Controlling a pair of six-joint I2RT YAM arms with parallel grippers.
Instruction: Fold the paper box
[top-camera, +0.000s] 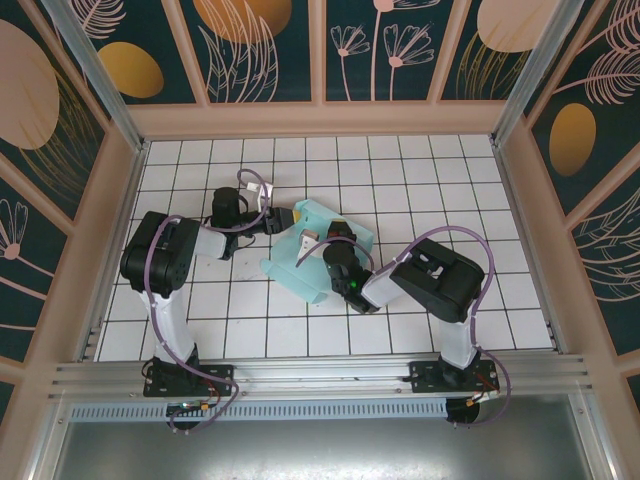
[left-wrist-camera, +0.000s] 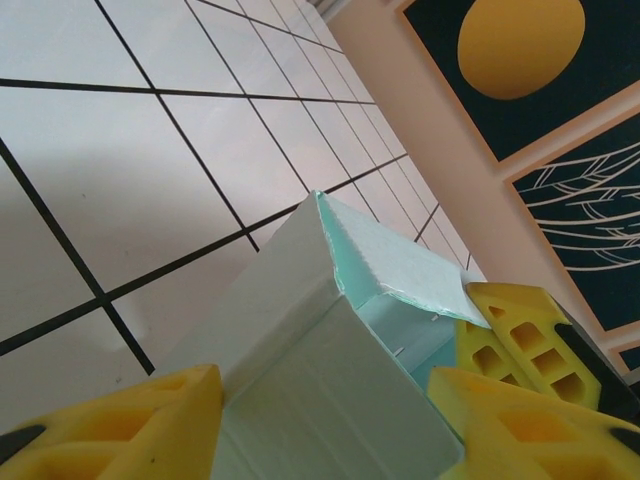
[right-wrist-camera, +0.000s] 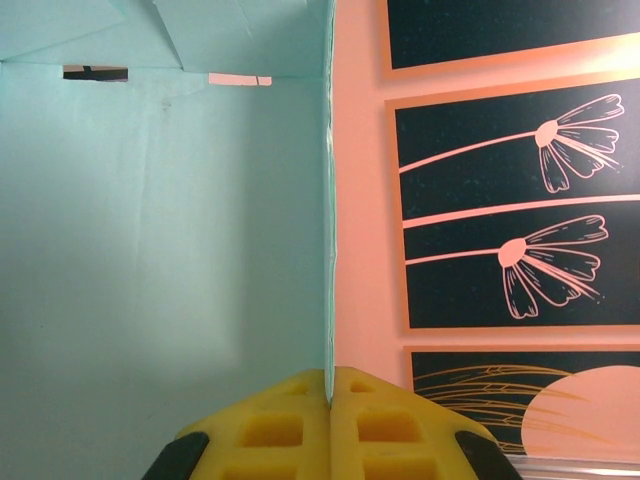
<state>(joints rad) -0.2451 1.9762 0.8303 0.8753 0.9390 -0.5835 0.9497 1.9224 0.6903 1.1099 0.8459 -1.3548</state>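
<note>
Paper box (top-camera: 290, 268): lying half-formed mid-counter (top-camera: 420, 180), between the two arms
Hard to see: right arm is covering part of the box from above
Left claw (top-camera: 288, 217): fingers standing apart, straddling one raised end of the box; contact hard to judge
Right claw (right-wrist-camera: 330, 380): pads pressing together on an upright card edge of the box
Box inside: showing plain mint walls

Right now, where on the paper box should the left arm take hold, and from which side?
Probably the folded end nearest that arm. The paper box has a squared, doubled-over end there, narrow enough to fit between the jaws of the left gripper, which stand either side of it. Come in from the left arm's side, opposite the right gripper, which pinches a thin wall edge-on.
</note>
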